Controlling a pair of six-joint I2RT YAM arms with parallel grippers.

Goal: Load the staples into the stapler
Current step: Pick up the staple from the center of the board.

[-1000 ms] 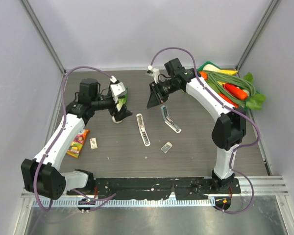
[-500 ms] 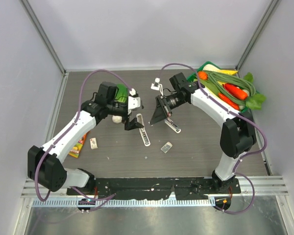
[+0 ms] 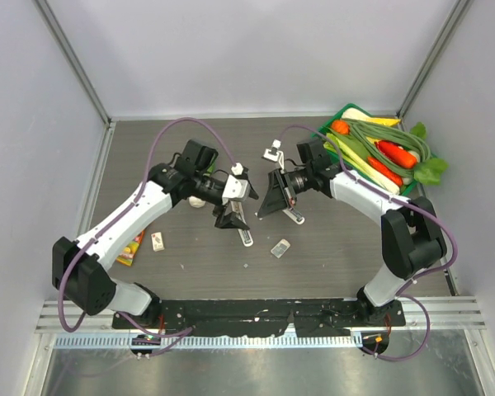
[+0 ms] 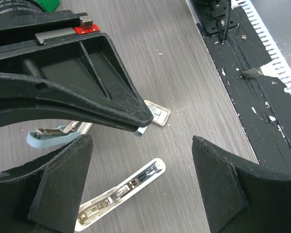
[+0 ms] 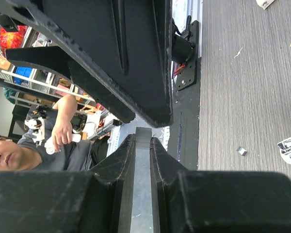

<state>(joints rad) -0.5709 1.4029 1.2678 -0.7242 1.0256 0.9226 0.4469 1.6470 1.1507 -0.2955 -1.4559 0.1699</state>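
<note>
Where the stapler lies, left hand hovers wide.

Both arms reach inward, the left claw spread wide, the right claw clamped on a thin grey strip.

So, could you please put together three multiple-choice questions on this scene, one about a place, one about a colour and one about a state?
1. Where does the stapler lie? A on the candy packet; B on the table under the left hand; C against the far wall.
2. What colour is the vegetable tray? A red; B blue; C green.
3. How is the left hand? A open; B shut on the stapler; C shut, empty.
B: the wrist view shows it on the table below that hand's fingers. C: its rim is green. A: the fingers stand wide apart.
</note>
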